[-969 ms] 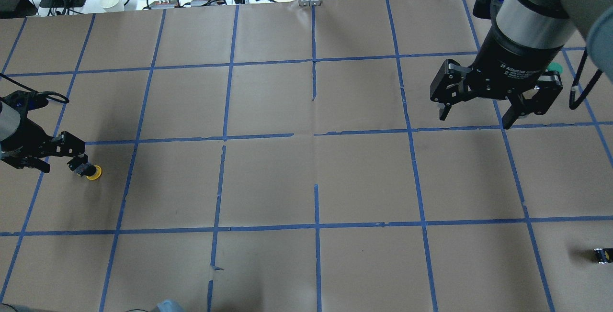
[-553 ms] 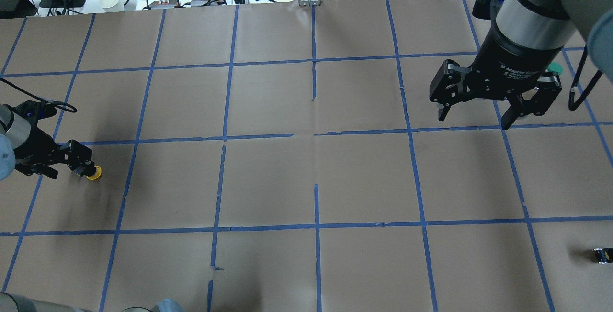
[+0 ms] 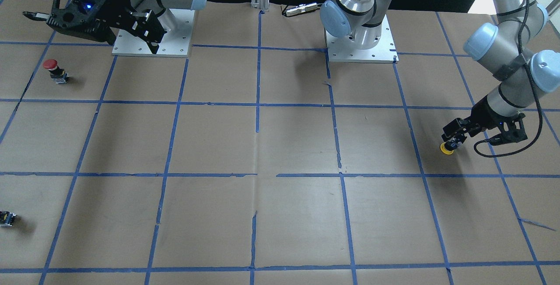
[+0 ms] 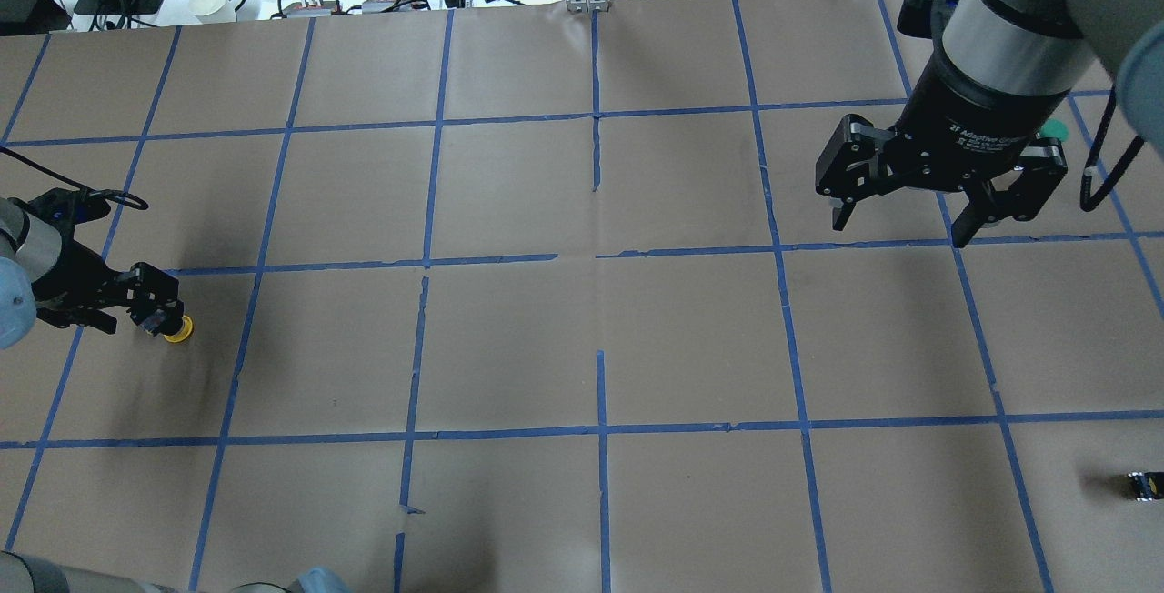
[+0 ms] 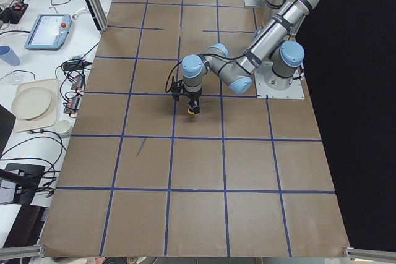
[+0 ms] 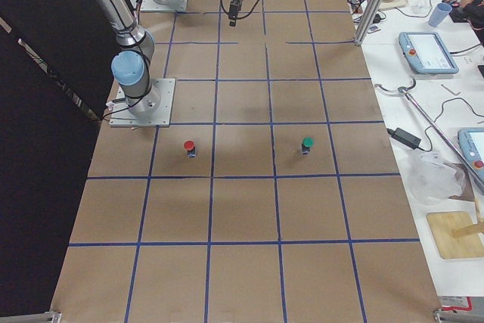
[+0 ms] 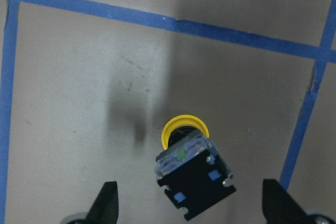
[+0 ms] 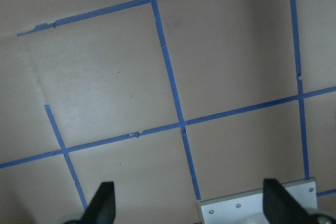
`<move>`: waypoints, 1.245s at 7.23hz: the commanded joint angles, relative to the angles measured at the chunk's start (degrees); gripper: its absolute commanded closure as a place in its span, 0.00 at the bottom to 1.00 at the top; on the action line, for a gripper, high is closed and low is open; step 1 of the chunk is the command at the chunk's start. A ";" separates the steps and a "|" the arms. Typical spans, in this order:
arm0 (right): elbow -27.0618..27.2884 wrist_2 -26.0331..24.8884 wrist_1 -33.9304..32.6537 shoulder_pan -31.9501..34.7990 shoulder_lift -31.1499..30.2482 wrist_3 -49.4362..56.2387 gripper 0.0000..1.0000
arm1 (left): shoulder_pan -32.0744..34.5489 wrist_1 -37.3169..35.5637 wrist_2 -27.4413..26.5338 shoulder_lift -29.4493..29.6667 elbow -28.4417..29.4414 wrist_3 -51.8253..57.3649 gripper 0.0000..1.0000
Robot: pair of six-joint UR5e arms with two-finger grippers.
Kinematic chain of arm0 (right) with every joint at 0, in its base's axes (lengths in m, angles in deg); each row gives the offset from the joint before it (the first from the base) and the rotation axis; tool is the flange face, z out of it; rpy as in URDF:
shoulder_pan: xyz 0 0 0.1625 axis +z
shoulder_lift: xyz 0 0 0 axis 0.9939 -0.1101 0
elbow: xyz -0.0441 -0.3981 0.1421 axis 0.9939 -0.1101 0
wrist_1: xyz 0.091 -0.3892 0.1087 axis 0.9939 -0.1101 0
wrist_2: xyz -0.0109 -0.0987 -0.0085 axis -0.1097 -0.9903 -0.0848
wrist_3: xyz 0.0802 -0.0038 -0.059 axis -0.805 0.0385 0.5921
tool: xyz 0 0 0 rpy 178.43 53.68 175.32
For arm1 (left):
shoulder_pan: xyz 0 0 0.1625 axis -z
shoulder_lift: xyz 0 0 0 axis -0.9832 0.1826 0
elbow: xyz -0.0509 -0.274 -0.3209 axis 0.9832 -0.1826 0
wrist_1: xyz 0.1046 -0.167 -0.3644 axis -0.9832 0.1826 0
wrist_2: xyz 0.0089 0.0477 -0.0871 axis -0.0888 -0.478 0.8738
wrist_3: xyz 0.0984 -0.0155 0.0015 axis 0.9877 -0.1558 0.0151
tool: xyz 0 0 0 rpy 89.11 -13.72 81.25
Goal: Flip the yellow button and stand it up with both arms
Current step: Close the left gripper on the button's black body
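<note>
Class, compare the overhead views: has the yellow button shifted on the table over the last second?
No. The yellow button sits where it was, the same short way below the horizontal blue tape line.

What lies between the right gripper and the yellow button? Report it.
Overhead view: only bare brown paper and blue tape lines between right gripper and yellow button.

In 1 s your left hand (image 4: 136, 316) has turned at the wrist beside the yellow button (image 4: 178, 329), and that arm's blue joint cap (image 4: 11, 306) has come in at the overhead view's left edge.
</note>
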 commanded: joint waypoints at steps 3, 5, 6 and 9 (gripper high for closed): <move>-0.02 0.09 0.17 0.00 0.08 0.00 0.00 | 0.00 -1.55 0.34 1.16 0.21 0.15 0.12; -0.72 -0.61 0.18 -0.70 -0.01 -0.17 0.00 | 0.00 -0.59 -0.01 1.33 0.38 0.24 0.24; -0.73 0.08 0.18 -0.70 -0.70 -0.18 0.00 | 0.00 -0.49 -0.01 1.33 0.30 1.37 0.32; -0.02 0.00 0.44 -0.44 -0.80 -1.32 0.00 | 0.00 -0.58 -0.19 1.25 0.65 1.91 0.71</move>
